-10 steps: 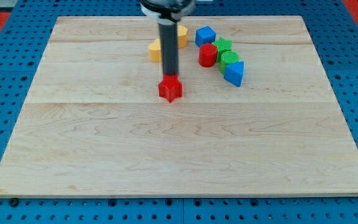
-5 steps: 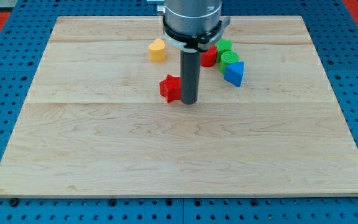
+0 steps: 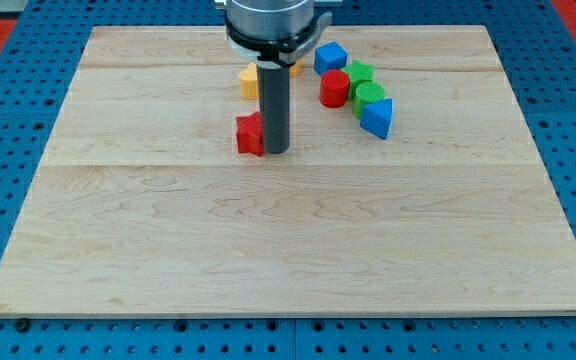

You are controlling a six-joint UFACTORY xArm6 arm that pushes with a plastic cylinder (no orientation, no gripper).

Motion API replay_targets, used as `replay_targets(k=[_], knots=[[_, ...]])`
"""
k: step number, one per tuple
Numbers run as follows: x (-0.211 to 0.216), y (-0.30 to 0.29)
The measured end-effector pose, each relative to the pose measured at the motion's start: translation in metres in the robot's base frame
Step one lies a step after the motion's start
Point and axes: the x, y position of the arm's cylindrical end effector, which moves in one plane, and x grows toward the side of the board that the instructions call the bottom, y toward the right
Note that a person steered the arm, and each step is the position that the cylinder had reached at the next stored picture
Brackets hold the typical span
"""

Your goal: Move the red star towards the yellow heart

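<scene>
The red star (image 3: 249,135) lies on the wooden board, left of centre in the upper half. My tip (image 3: 276,151) stands right against the star's right side. The yellow heart (image 3: 249,82) lies above the star, near the view's top, partly hidden behind my rod.
A cluster sits at the upper right of the star: a blue cube (image 3: 330,57), a red cylinder (image 3: 334,89), two green blocks (image 3: 360,73) (image 3: 370,96) and a blue triangular block (image 3: 376,118). A second yellow block (image 3: 294,69) peeks out behind the arm. The board (image 3: 288,250) lies on a blue pegboard.
My tip went from above the star round to its right side, then moved left. The red star has slid to the view's left and slightly up.
</scene>
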Motion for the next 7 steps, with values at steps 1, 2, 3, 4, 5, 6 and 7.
replay_targets(k=[1,2,3,4,5,6,7], knots=[[-0.006,-0.022],[-0.006,-0.034],[-0.006,-0.043],[-0.006,-0.054],[0.023,-0.065],[0.064,-0.085],[0.043,-0.086]])
